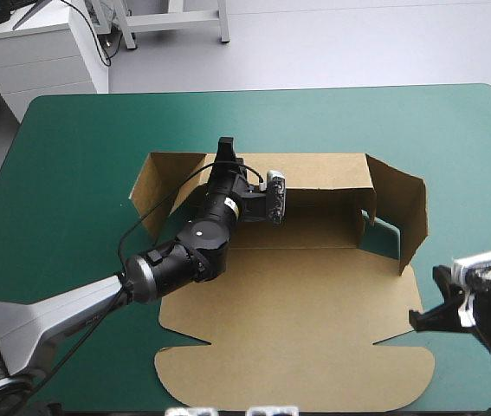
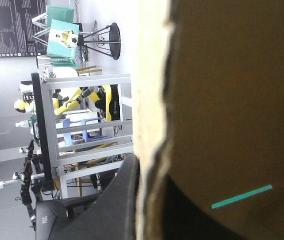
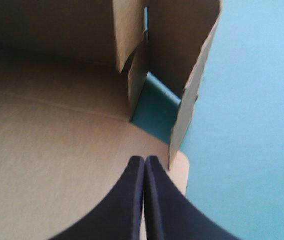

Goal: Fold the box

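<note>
box [image 1: 297,295]: back and right walls raised, front panel lying flat | left gripper [image 1: 225,146]: clamped on back wall | right gripper [image 3: 145,161]: pressed shut, nothing held

Left pincer [image 1: 225,146], right pincer [image 3: 145,160]: both tight.

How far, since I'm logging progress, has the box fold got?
Done: on the box, the far wall and right side wall stand raised. In hand: the left gripper is shut on the far wall's top edge. Left: the left side flap leans outward, the near lid panel lies flat, and the right gripper, shut, holds nothing.
</note>
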### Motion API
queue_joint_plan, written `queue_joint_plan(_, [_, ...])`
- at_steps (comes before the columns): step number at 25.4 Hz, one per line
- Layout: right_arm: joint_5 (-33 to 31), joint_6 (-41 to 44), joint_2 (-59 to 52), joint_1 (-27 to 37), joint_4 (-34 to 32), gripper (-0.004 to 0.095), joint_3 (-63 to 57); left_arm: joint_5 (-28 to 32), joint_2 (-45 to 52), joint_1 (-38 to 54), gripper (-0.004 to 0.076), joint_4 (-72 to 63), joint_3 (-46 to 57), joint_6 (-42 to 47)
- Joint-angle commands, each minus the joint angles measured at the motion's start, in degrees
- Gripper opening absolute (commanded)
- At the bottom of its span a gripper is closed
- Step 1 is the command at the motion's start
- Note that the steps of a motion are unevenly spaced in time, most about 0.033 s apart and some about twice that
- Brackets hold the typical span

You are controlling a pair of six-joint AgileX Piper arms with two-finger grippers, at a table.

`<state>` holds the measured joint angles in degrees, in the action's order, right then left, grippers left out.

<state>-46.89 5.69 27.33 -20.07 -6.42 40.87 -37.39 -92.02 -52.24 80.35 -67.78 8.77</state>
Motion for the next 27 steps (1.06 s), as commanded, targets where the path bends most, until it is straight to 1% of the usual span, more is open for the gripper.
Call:
queue_joint_plan(1, [6.3, 3.3, 8.1, 0.1, -5.9, -0.0018, 8.9, -2.6, 2.7, -0.2, -0.0008, 3.7, -1.3, 1.2])
queue_joint_plan(5, [6.5, 3.5, 19.0, 0.1, -6.9, -0.0019, 18.1, -3.5, 2.8, -0.2, -0.0008, 4.0, -1.3, 1.9])
queue_joint_plan(10, [3.8, 3.8, 31.6, 0.1, -6.7, -0.0019, 29.4, -4.3, 2.8, -0.2, -0.0008, 4.3, -1.3, 3.1])
queue_joint_plan(11, [3.1, 3.9, 36.0, 0.1, -6.7, -0.0019, 33.1, -4.6, 2.8, -0.2, -0.0007, 4.3, -1.4, 3.5])
queue_joint_plan(14, [1.4, 3.9, 42.5, 0.3, -6.7, -0.0019, 38.5, -4.7, 2.8, -0.2, -0.0007, 5.5, -1.4, 4.1])
queue_joint_plan(17, [-1.3, 3.2, 48.8, 2.2, -6.1, -0.0019, 44.8, -4.9, 2.8, -0.2, -0.0007, 5.9, -1.5, 4.2])
queue_joint_plan(20, [-3.2, 0.1, 53.6, 5.3, -1.6, -0.0019, 50.4, -5.1, 2.8, -0.2, -0.0007, 5.9, -1.7, 4.3])
queue_joint_plan(21, [-4.6, -3.1, 56.5, 8.0, 3.4, -0.0019, 53.4, -5.1, 2.8, -0.2, -0.0007, 5.9, -1.7, 4.4])
queue_joint_plan(22, [-5.1, -4.3, 57.4, 9.1, 5.3, -0.0019, 54.3, -5.1, 2.8, -0.2, -0.0007, 5.9, -1.7, 4.4])
queue_joint_plan(23, [-6.1, -5.7, 59.4, 11.4, 8.6, -0.0019, 55.7, -5.1, 2.8, -0.2, -0.0007, 5.9, -1.7, 4.5])
queue_joint_plan(27, [-7.8, -8.0, 63.8, 14.0, 10.1, -0.0019, 56.0, -3.9, 2.8, -0.2, -0.0006, 6.0, -1.7, 6.0])
